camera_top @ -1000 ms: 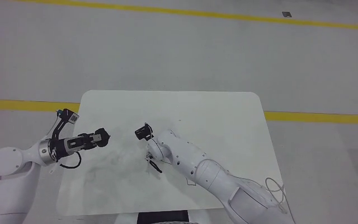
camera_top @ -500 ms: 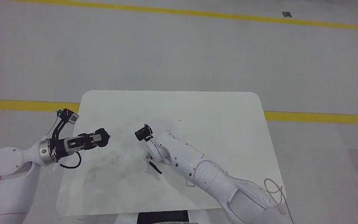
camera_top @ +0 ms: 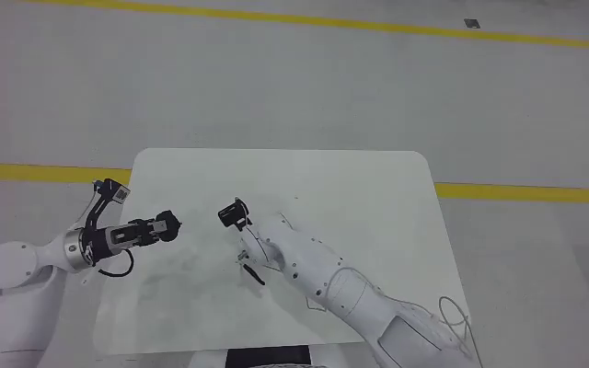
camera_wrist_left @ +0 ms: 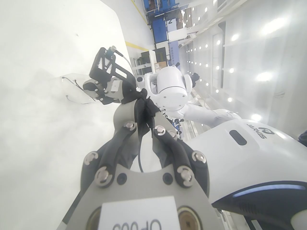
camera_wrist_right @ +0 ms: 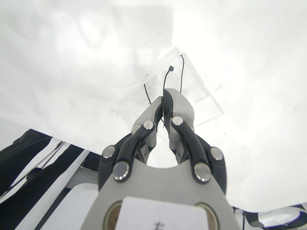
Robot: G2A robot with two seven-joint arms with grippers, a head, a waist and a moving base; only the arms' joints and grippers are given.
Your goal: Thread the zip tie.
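Note:
My right gripper (camera_wrist_right: 163, 94) is shut on a thin black zip tie (camera_wrist_right: 166, 77). The tie's strap curves up from the fingertips to its small square head. Just below it lies a clear plastic tray (camera_wrist_right: 206, 96) holding two more black zip ties (camera_wrist_right: 182, 72). In the top view this gripper (camera_top: 257, 247) points down at the middle of the white table (camera_top: 368, 184). My left gripper (camera_top: 173, 224) hovers to the left of it, shut on a black zip tie (camera_wrist_left: 143, 111) whose thin strap trails back between the fingers.
The clear tray (camera_wrist_left: 76, 89) sits near the table's middle, under the right arm's wrist (camera_wrist_left: 105, 84). The near table edge shows in the right wrist view. Grey floor with yellow lines surrounds the table.
The right arm's wrist has risen slightly. The left arm has stayed still.

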